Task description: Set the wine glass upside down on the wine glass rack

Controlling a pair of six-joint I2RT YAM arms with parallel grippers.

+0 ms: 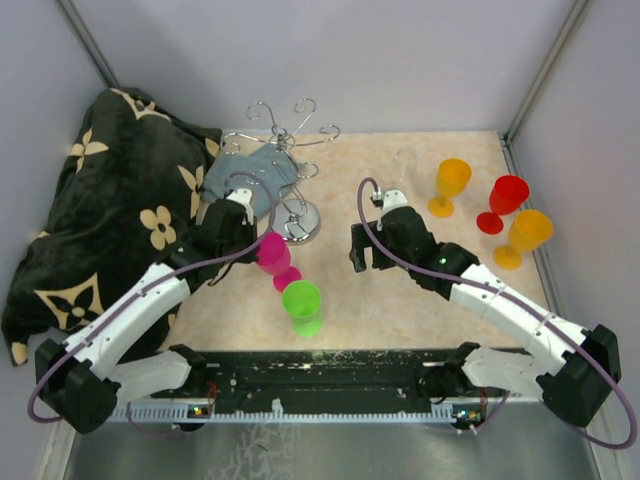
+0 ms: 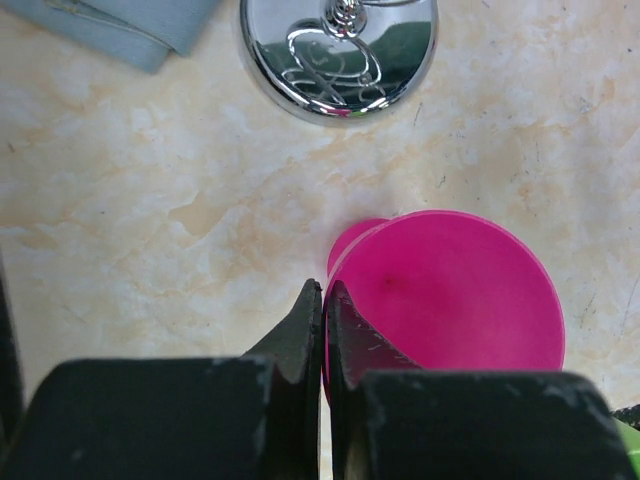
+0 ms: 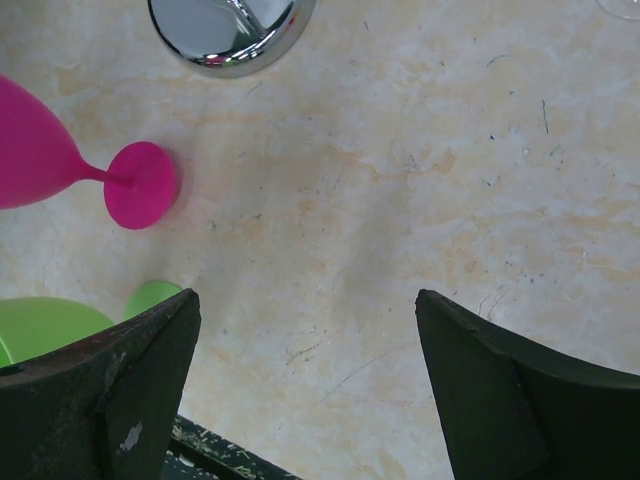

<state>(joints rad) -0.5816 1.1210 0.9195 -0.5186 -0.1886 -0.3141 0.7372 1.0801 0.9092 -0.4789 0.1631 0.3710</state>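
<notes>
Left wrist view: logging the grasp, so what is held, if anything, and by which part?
The left gripper pinches the pink wine glass by its bowl rim; the right gripper holds nothing.

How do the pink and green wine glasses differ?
The left gripper pinches the pink wine glass at its rim; the green wine glass stands free. Pink sits nearer the wine glass rack than green. Both are stemmed, bowl up.
</notes>
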